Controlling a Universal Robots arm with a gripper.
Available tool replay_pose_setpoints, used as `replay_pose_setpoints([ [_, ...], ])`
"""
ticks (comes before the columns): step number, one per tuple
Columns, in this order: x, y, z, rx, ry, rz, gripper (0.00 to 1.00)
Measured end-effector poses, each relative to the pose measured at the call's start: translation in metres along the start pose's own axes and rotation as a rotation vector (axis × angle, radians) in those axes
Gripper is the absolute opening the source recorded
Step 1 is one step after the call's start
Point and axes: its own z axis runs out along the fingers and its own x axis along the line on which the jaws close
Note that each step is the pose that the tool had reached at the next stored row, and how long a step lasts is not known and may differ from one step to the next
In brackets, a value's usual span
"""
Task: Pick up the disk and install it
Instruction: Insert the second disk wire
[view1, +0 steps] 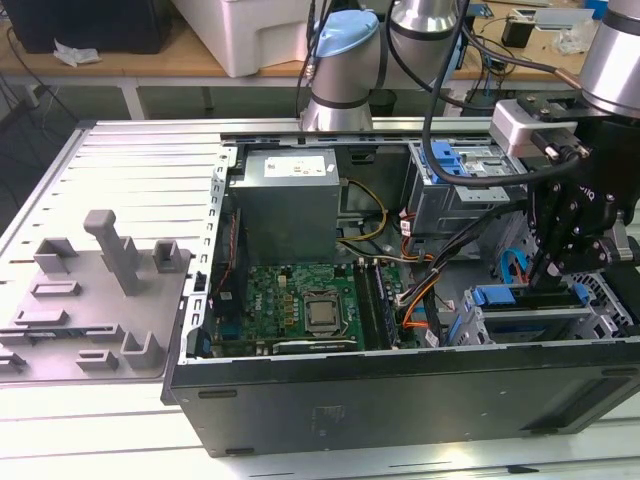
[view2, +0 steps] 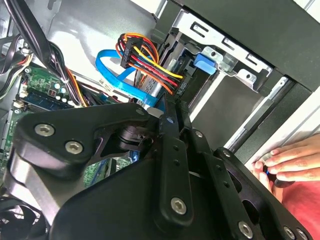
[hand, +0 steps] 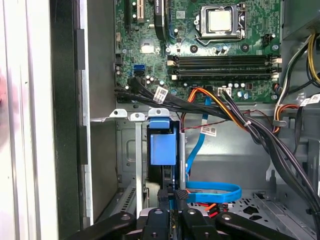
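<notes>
While the gripper hangs inside the open computer case, its jaws stand narrow, pinching the top edge of the disk, which sits upright directly beneath them in the metal drive cage, beside blue cables.

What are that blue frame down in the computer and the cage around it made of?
The blue frame looks like moulded plastic: even matte colour, soft rounded edges. The cage around it looks like bare sheet metal, probably steel: pale grey, dull sheen, thin folded tabs and punched holes.
</notes>
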Motion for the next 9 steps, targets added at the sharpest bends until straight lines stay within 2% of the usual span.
replay_pose_setpoints([
  [9,0.0000,0.0000,0.0000,0.0002,-0.0001,-0.002,0.16],
])
